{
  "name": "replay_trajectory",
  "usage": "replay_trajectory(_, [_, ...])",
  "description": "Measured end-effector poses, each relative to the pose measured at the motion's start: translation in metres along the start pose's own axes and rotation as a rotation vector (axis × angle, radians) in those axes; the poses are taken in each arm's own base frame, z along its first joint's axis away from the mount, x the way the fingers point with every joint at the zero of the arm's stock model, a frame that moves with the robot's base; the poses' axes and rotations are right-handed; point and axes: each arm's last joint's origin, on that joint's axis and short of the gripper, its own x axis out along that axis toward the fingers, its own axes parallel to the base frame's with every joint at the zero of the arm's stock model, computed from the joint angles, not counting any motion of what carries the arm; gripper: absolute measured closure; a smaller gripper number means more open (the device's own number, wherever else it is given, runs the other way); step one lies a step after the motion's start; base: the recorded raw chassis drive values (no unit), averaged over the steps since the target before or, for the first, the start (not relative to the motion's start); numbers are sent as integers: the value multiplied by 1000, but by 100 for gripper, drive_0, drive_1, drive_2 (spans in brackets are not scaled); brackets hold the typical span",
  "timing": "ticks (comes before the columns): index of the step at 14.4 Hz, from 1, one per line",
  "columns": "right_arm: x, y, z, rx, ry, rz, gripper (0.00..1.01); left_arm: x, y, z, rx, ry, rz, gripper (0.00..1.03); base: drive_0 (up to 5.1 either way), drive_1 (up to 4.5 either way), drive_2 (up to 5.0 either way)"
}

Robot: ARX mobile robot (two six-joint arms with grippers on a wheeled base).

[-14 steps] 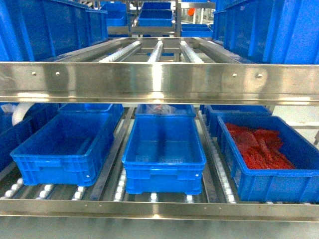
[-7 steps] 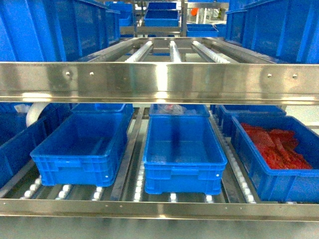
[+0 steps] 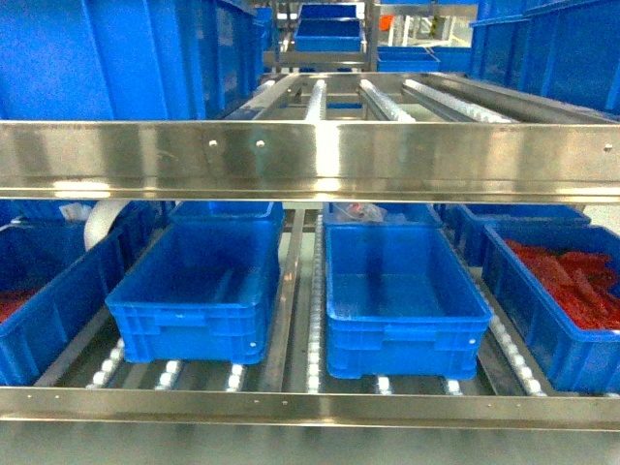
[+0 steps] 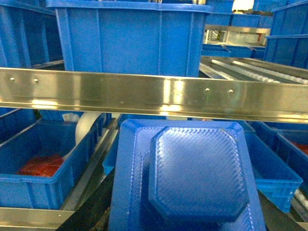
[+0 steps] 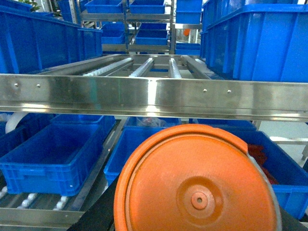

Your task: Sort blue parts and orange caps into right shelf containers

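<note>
Stainless-steel shelf (image 3: 310, 160) rails fill every view. Nearest the left wrist camera, one blue part (image 4: 192, 180) is seen, boxy with a raised, finely ribbed octagonal face; nearest the right wrist camera, one round orange cap (image 5: 197, 185) with a central boss. Both grippers are partly shown, their jaws closed on these parts. Beyond the front rail, two empty containers (image 3: 199, 291) sit side by side on rollers.

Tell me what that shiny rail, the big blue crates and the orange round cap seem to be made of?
The long shiny shelf rail looks like brushed stainless steel: it mirrors light in streaks and has small rivets. The large ribbed blue crates look like moulded plastic, smooth and slightly glossy. The orange round cap seems to be moulded plastic too, matte, with a small centre nub, probably a moulding mark.
</note>
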Motion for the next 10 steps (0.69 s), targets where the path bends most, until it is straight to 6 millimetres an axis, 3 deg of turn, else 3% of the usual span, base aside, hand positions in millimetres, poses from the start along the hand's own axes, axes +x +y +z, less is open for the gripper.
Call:
replay_trajectory(4, [0,0,0,0,-2,0,56,0,0,0,0,-1,1,60,-498,248,248])
replay_trajectory(10, [0,0,0,0,2,3,56,0,0,0,0,-1,0,60,0,0,0])
